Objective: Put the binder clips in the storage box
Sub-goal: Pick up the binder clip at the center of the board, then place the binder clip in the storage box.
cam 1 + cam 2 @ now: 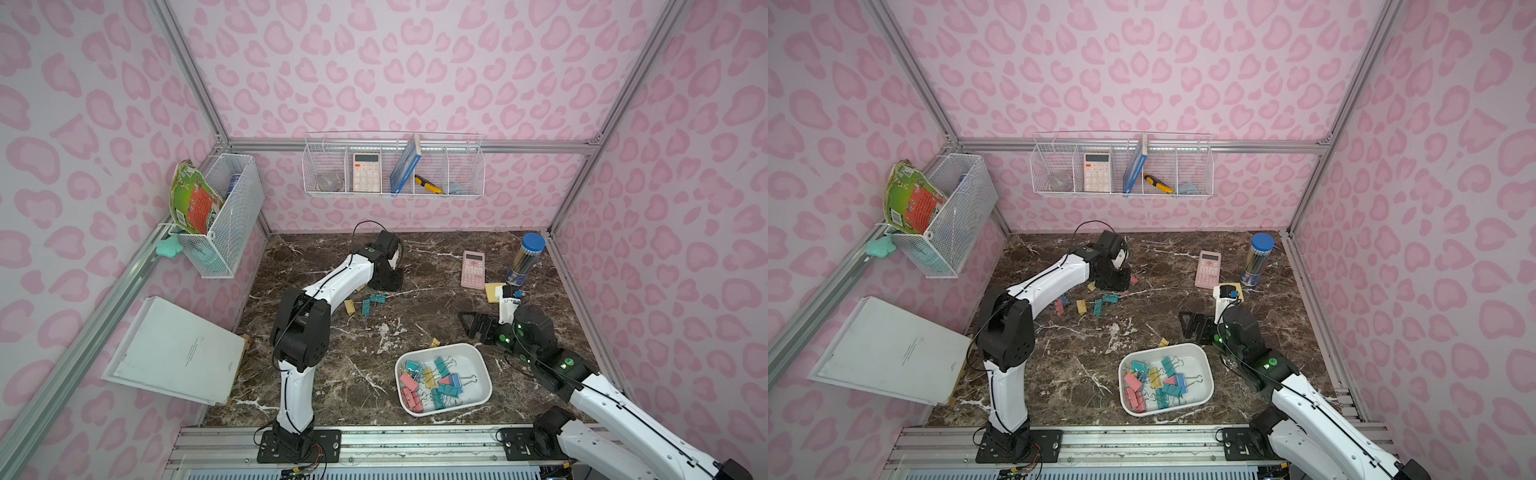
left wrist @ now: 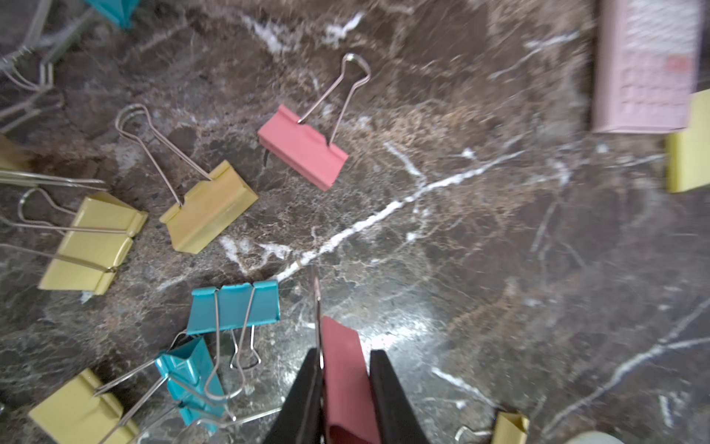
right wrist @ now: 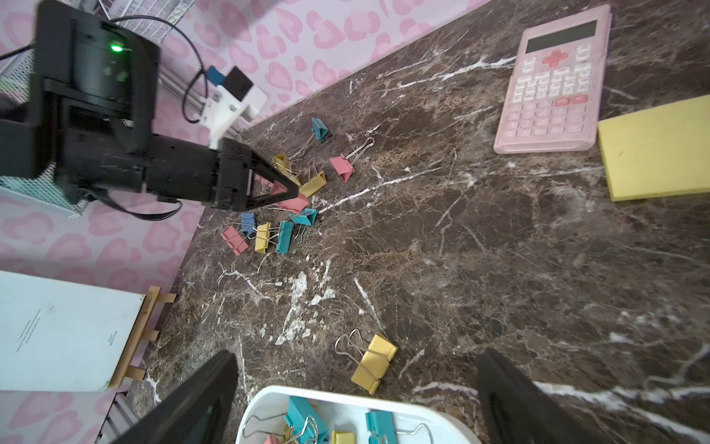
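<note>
My left gripper (image 2: 345,369) is shut on a pink binder clip (image 2: 344,384), low over the marble near the back middle of the table (image 1: 388,282). Around it lie several loose binder clips: a pink one (image 2: 303,153), a yellow one (image 2: 209,211) and a teal one (image 2: 234,307). The white storage box (image 1: 467,360) stands near the front and holds several clips. One yellow clip (image 3: 374,363) rests just outside its rim (image 3: 345,395). My right gripper (image 3: 353,384) hangs open above the box's far edge (image 1: 478,326), with nothing between its fingers.
A pink calculator (image 1: 473,269), a yellow sticky-note pad (image 1: 494,291) and a blue-lidded pencil tube (image 1: 524,259) stand at the back right. A white board (image 1: 174,353) leans on a small easel at the left. Wire baskets (image 1: 392,170) hang on the walls.
</note>
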Available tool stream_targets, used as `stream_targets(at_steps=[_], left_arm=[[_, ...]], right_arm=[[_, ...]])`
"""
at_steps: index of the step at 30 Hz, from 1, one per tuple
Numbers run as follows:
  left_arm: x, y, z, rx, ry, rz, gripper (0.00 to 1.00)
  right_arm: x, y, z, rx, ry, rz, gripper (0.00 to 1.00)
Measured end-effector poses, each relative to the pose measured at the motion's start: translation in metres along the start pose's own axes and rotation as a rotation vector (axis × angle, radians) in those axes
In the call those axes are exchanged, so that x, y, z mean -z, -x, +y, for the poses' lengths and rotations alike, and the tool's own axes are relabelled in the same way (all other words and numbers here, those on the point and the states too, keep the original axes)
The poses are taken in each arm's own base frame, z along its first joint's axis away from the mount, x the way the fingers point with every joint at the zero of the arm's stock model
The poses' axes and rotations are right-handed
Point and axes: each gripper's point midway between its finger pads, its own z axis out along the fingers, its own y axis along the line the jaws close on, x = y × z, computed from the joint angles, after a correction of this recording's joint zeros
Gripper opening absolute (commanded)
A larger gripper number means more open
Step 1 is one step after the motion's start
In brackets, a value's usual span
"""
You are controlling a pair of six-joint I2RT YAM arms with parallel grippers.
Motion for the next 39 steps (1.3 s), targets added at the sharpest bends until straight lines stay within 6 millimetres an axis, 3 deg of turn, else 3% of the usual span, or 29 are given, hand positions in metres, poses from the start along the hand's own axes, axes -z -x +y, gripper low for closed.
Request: stream_targets(at_steps=[3,7,9,12,15,18,26,28,31,36,39], left_arm=[[0.038,0.004,-0.025,-0.024,-0.077,-0.061,0.13],[0.093,-0.008,-0.071,-0.1,-0.201,-0.142,0.15],[0.116,-0.027,-0.102,-0.162,-0.292,-0.174,0.16],[0.127,-0.065,-0.136,-0.239,-0.403,-0.164,0.16],[0.126,-0.106,-0.167,-0.31,-0.476,-0.115,0.16],[0.118,-0.131,-0.193,-0.377,-0.523,-0.088,0.16],[0.055,-0.191,-0.241,-0.498,-0.504,0.068,0.17],[0.046,-0.206,-0.245,-0.525,-0.486,0.095,0.17],[0.033,-0.222,-0.232,-0.535,-0.43,0.116,0.21],[0.031,-0.231,-0.211,-0.515,-0.373,0.126,0.51],[0.045,-0.224,-0.212,-0.516,-0.385,0.085,0.56]], right_arm=[[-0.007,0.001,-0.021,-0.067,-0.024,0.006,0.99],[-0.013,0.006,-0.053,-0.174,-0.052,0.008,0.99],[-0.013,0.01,-0.067,-0.222,-0.059,-0.001,0.99],[-0.01,0.019,-0.084,-0.276,-0.059,-0.026,0.99],[-0.006,0.026,-0.094,-0.314,-0.063,-0.045,0.99],[-0.005,0.03,-0.093,-0.315,-0.054,-0.05,0.99],[-0.001,0.035,-0.087,-0.305,-0.031,-0.063,0.97],[0.001,0.035,-0.086,-0.3,-0.026,-0.068,0.97],[0.001,0.035,-0.077,-0.263,-0.013,-0.064,0.97],[-0.009,0.049,-0.032,-0.112,0.039,-0.053,0.97],[-0.025,0.055,-0.008,-0.028,0.051,-0.025,0.97]])
